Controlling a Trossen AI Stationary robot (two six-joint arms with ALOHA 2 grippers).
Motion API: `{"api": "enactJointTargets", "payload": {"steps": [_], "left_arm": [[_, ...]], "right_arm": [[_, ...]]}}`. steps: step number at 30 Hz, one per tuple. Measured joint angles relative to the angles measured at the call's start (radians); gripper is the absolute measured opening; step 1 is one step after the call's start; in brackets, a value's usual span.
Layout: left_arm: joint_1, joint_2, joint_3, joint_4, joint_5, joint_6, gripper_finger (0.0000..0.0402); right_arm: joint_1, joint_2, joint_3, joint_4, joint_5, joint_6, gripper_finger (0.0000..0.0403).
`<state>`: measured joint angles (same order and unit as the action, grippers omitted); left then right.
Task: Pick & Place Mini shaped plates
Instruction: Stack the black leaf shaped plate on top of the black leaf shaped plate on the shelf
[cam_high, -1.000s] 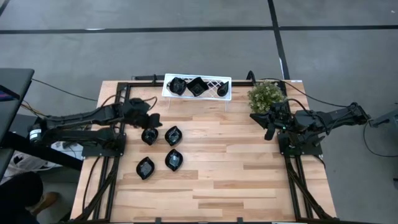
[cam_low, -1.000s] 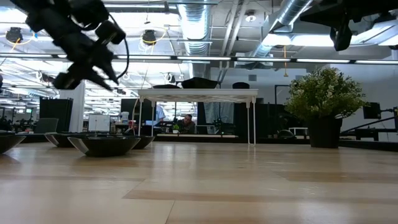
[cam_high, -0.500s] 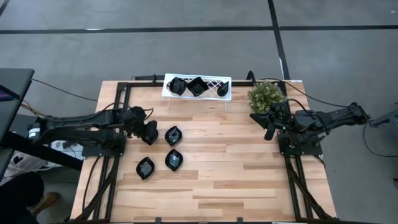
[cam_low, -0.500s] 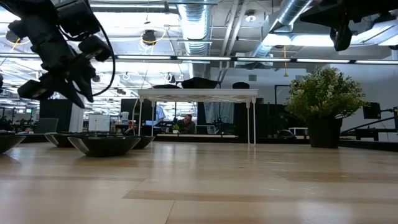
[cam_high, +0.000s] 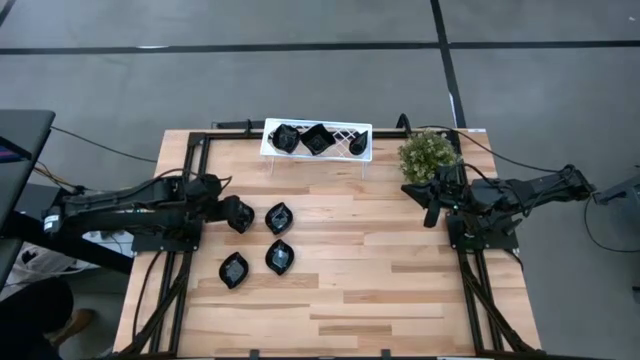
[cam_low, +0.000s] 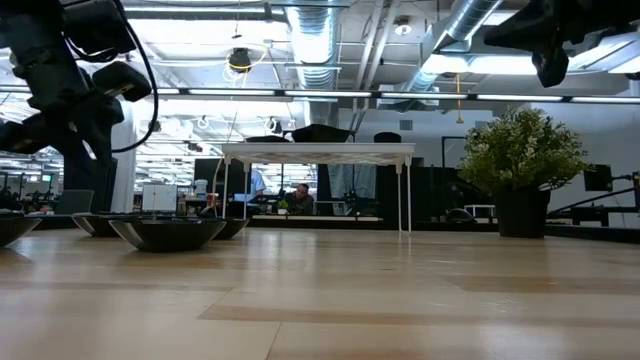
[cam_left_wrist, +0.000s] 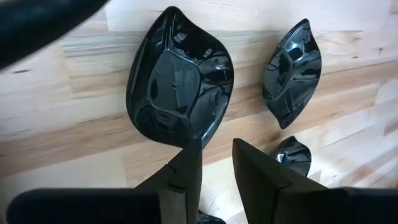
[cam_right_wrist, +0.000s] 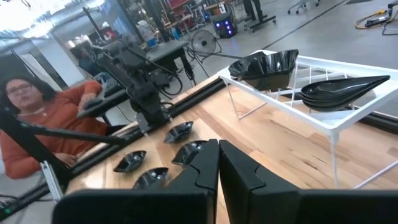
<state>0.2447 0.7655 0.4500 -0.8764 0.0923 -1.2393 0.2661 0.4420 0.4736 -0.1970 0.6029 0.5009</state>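
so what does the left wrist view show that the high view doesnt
Only the left wrist view: the left gripper with its fingers slightly apart well above a leaf-shaped plate, holding nothing.

Only the high view: the white rack with three stacks of plates, the green plant, and the right gripper waiting beside it.

Both: the black plates on the wooden table.

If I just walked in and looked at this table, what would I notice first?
Probably the shiny black mini plates grouped on the left half of the wooden table, with the left gripper right over one of them. Next, the white rack at the far edge holding more black plates, and the bushy green plant beside it, where the right gripper waits, shut.
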Motion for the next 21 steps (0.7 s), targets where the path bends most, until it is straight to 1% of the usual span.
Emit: {"api": "enactJointTargets", "payload": {"steps": [5, 8, 11, 15, 18, 21], "left_arm": [[0.000, -0.006, 0.000, -0.002, -0.006, 0.002, 0.0090], [0.000, -0.007, 0.000, -0.002, -0.006, 0.004, 0.0090], [0.000, -0.007, 0.000, 0.000, -0.006, 0.004, 0.0090], [0.000, -0.007, 0.000, 0.003, -0.006, 0.004, 0.0090], [0.000, -0.007, 0.000, 0.004, -0.006, 0.004, 0.0090], [0.000, -0.007, 0.001, 0.005, -0.006, 0.004, 0.0090]], "right_arm": [[0.000, -0.064, 0.000, -0.013, -0.005, 0.020, 0.0007], [0.001, -0.121, 0.000, -0.034, -0.055, 0.023, 0.0007], [0.001, -0.156, -0.002, -0.041, -0.050, 0.024, 0.0007], [-0.001, -0.182, -0.004, -0.090, -0.029, 0.024, 0.0007], [0.000, -0.190, -0.004, -0.089, -0.029, 0.069, 0.0007], [0.000, -0.189, -0.004, -0.114, -0.051, 0.075, 0.0007]]}}
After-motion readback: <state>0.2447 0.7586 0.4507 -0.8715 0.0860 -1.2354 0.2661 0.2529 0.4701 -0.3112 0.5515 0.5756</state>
